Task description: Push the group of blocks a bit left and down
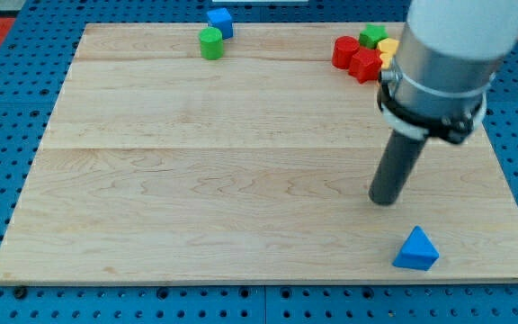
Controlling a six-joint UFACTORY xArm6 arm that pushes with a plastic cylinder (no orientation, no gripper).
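A: Where does the group sit?

B: Hard against the top edge of the pale wooden counter (241, 180), toward the view's right: a red cylinder block (343, 50), a chunkier red block (364, 65) touching it, a green block (372, 36) above them and a yellow block (388, 47) half hidden behind the arm's grey housing (443, 63).

A: And my tip?

B: My tip (384, 200) rests on the board well below the group, lower right, with a blue triangular block (416, 249) near it toward the view's bottom, close to the bottom edge.

A: Any pincer to report?

B: None shows; the arm ends in the dark rod only.

A: Room to the left and down?

B: Bare wood runs left and down from the group. Along the top edge, well to the left, stand a green cylinder block (210, 42) and a blue cube (220, 22) touching it, the cube at the very rim.
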